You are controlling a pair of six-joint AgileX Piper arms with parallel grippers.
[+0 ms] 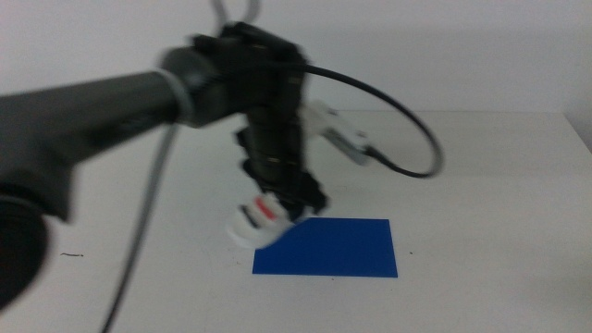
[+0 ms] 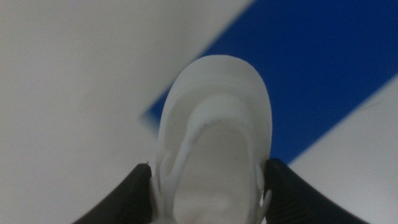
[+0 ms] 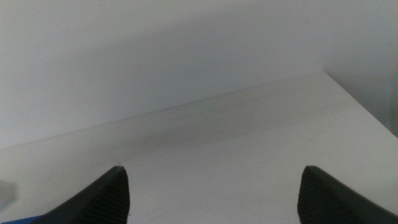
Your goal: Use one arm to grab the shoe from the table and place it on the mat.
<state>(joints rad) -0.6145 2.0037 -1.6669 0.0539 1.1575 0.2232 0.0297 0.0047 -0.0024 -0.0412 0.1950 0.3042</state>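
Shoe [image 1: 256, 220] (in left claw [image 1: 277, 208]) over mat's [image 1: 338, 250] left corner.

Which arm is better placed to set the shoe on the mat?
Left. Its pincer already grips the shoe at the mat's near-left corner. The right pincer hangs open over bare table, away from the shoe.

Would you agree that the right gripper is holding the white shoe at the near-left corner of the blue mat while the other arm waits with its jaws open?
Not quite: the left gripper holds the shoe, as the left wrist view shows, its jaws clamped on the shoe's sides at the blue mat's near-left corner. The right gripper is the one waiting, jaws open.
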